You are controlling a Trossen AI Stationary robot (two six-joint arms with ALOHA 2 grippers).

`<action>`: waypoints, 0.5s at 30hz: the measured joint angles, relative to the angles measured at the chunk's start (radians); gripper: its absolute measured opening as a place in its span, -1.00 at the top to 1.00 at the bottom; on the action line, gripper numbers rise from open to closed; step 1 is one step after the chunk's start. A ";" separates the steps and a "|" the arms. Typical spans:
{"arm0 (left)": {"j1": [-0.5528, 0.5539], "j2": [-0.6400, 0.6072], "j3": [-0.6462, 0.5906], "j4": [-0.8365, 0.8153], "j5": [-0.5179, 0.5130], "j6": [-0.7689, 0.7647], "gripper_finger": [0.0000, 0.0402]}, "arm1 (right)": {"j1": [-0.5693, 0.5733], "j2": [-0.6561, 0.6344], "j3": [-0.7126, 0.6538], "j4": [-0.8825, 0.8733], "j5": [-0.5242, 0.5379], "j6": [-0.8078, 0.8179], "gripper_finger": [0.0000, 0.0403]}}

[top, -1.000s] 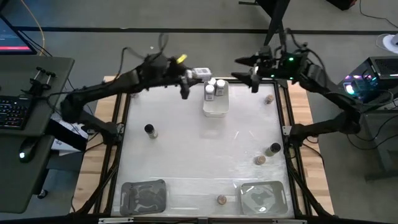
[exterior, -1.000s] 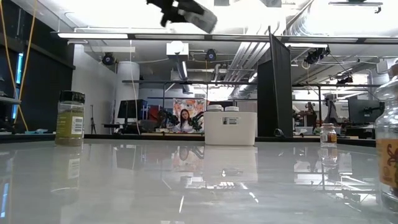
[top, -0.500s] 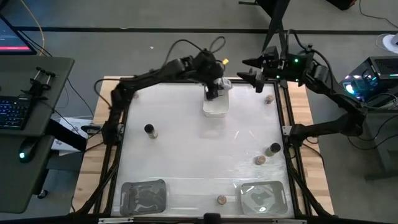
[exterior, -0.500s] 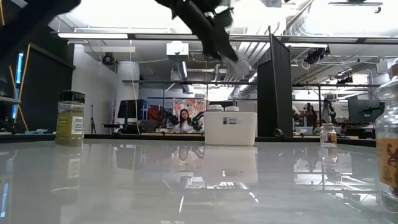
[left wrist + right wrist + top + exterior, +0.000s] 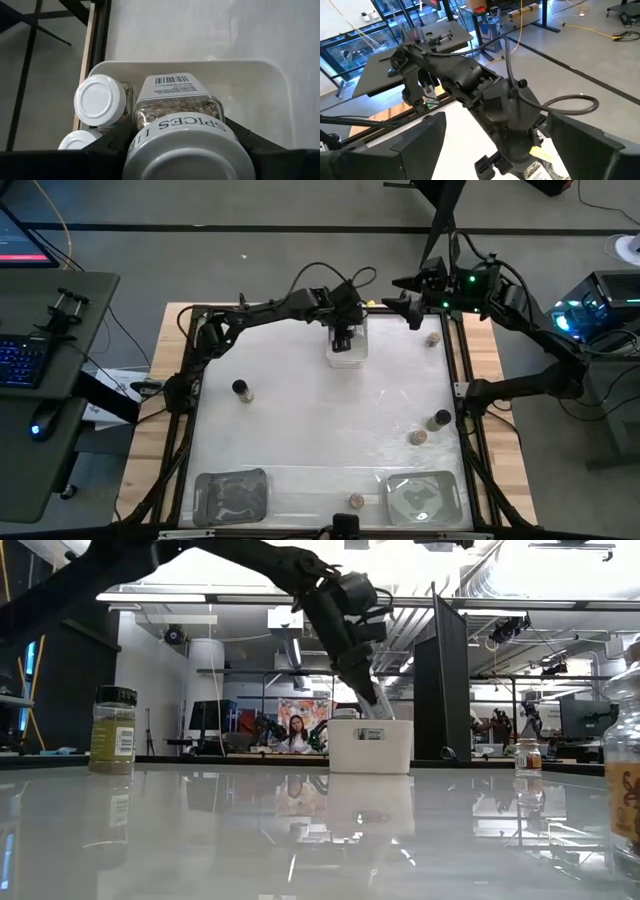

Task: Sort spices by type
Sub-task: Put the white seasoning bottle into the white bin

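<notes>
1. Left wrist view: the left gripper point(image 5: 186, 150) grips a white-topped spice jar point(image 5: 179, 112) over the white tray point(image 5: 250, 85).
2. Two white-topped jars point(image 5: 99, 99) stand just beside it in that tray.
3. Right gripper point(image 5: 408, 293), fingers spread wide, hovers near the tray.

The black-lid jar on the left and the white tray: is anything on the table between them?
No. In the high view, only bare tabletop lies between the black-lid jar and the white tray.
</notes>
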 joint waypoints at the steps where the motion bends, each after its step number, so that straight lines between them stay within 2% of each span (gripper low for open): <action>1: 0.000 0.006 0.000 -0.001 -0.008 0.010 0.14 | 0.001 0.000 0.000 0.000 0.000 0.010 -0.70; 7: -0.003 0.023 0.000 -0.051 -0.016 0.038 0.13 | 0.001 0.014 0.000 -0.003 0.000 0.022 -0.70; 11: -0.008 0.022 0.000 -0.094 -0.003 0.046 -0.03 | 0.001 0.037 -0.001 -0.008 0.000 0.023 -0.70; 15: -0.012 0.022 0.000 -0.111 0.003 0.047 -0.07 | 0.001 0.064 -0.001 -0.009 0.000 0.035 -0.70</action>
